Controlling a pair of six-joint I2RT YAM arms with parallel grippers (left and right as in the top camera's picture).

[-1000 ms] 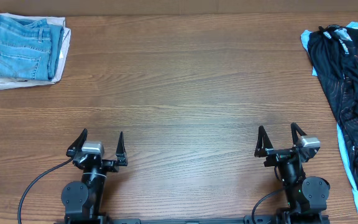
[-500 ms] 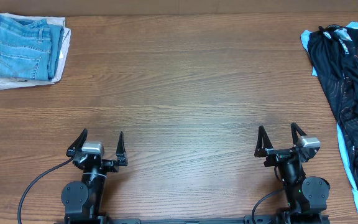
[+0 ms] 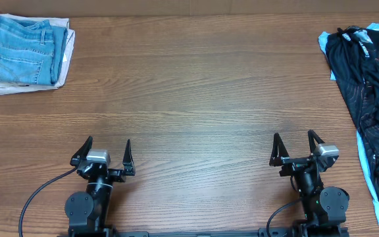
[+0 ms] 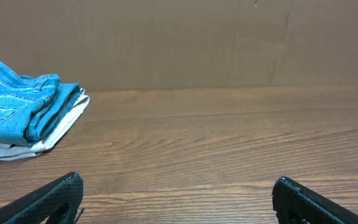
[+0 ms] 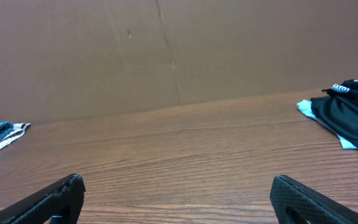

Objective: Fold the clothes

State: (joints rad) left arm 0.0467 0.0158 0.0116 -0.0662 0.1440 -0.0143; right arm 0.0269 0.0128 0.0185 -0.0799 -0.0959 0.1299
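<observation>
Unmoved, shirt (image 3: 367,72), perhaps bunched, beyond right gripper (image 3: 293,135)

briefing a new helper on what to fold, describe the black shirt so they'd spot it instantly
Look along the wooden table to its right edge, opposite the folded denim jeans at the far left. There a black sports shirt lies loosely on a light-blue cloth. Thin orange contour lines and white lettering set it apart from that plain blue layer.
</observation>
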